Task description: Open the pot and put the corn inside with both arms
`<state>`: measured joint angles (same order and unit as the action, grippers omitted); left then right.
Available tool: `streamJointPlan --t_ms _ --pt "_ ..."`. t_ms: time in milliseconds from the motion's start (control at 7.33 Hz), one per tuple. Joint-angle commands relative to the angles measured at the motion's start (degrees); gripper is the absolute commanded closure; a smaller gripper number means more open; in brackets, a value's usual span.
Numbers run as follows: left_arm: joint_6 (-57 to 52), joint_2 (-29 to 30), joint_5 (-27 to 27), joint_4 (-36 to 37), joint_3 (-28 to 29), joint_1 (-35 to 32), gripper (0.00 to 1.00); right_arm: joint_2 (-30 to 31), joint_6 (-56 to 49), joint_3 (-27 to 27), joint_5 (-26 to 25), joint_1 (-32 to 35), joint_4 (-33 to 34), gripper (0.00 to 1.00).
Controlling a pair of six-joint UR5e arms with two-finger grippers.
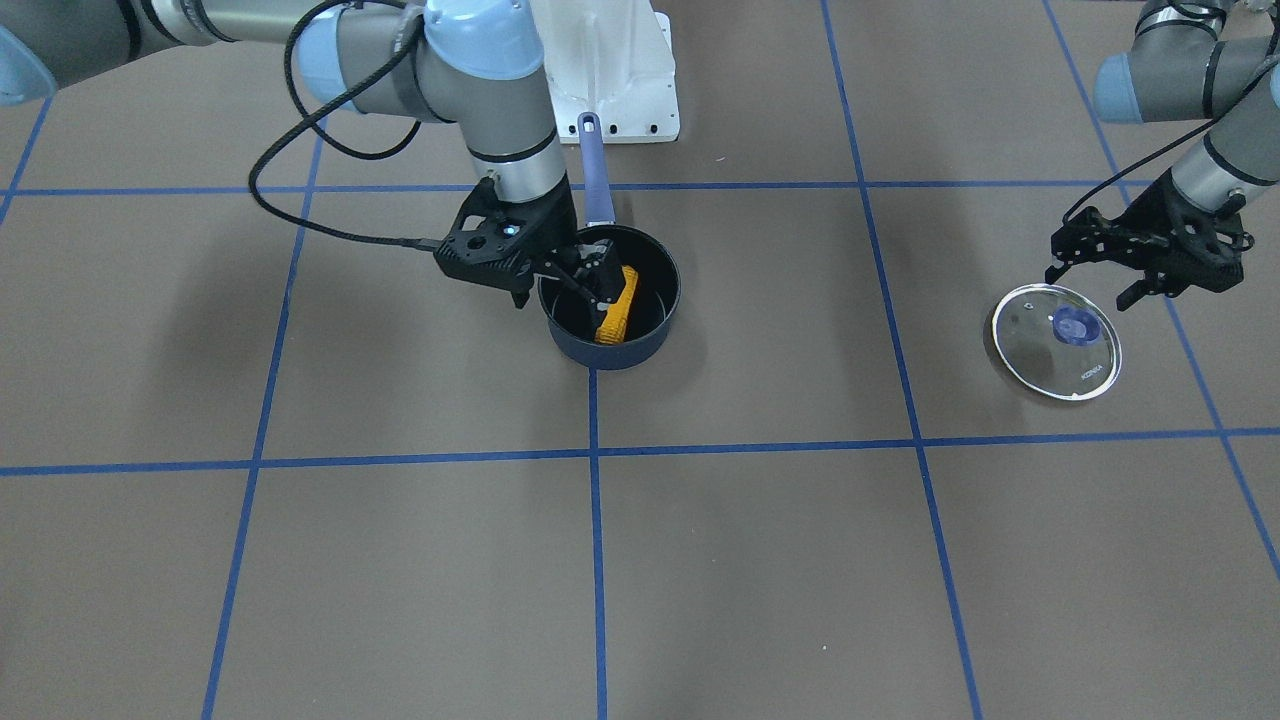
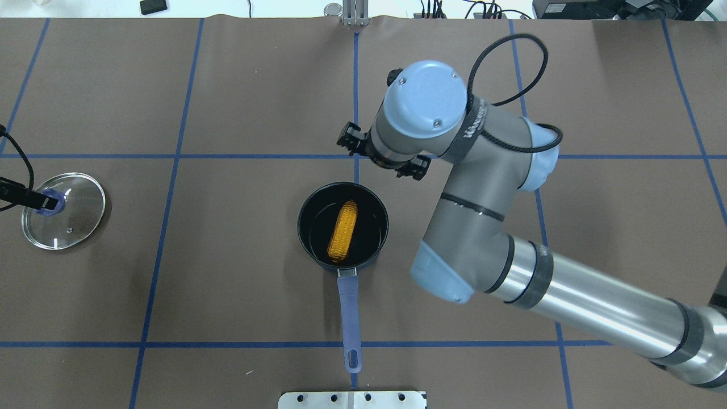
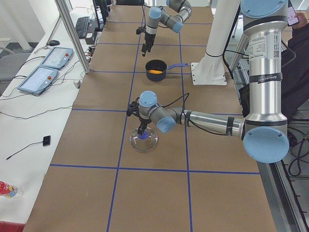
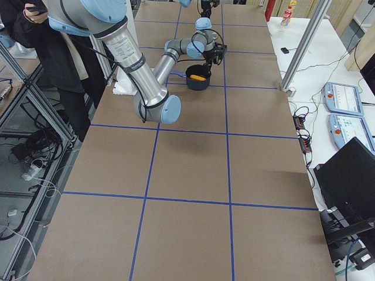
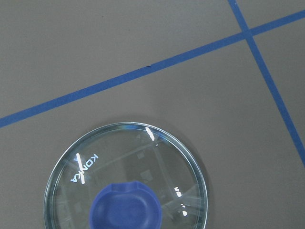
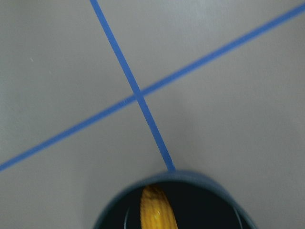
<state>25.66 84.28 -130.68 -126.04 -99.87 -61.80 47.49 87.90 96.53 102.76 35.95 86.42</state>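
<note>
The dark blue pot (image 1: pixel 612 354) stands open near the table's middle, its handle (image 2: pixel 347 307) pointing toward my base. The corn (image 2: pixel 343 230) lies loose inside the pot, and its tip shows in the right wrist view (image 6: pixel 157 210). My right gripper (image 1: pixel 560 295) hangs open over the pot's far rim, both fingers above the pot and outside it, not holding the corn. The glass lid (image 1: pixel 1056 342) with a blue knob (image 5: pixel 126 207) lies flat on the table at my left. My left gripper (image 1: pixel 1090 288) is open just above the lid, by the knob.
The white pedestal base (image 1: pixel 610 80) stands just behind the pot's handle. Blue tape lines (image 2: pixel 182 156) grid the brown table. Teach pendants (image 3: pixel 48 58) and cables lie on a side bench, and a person (image 4: pixel 35 29) stands beside the robot.
</note>
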Motion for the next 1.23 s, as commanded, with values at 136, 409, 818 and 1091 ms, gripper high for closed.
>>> streamJointPlan --t_ms 136,409,818,1091 --pt "-2.26 0.44 -4.32 1.22 0.9 -5.59 0.02 11.71 -28.05 -0.64 8.66 17.35 -7.92 0.0" --pt "-13.29 1.05 -7.91 9.35 1.08 -12.52 0.02 15.78 -40.75 -2.38 14.8 25.53 -7.94 0.0" --pt "-24.67 3.78 -8.02 20.46 1.16 -19.04 0.02 23.68 -51.39 -4.41 25.61 34.86 -9.52 0.0" --pt "-29.69 5.62 -8.1 21.97 3.62 -22.21 0.02 28.43 -63.75 -7.47 31.86 43.72 -9.52 0.0"
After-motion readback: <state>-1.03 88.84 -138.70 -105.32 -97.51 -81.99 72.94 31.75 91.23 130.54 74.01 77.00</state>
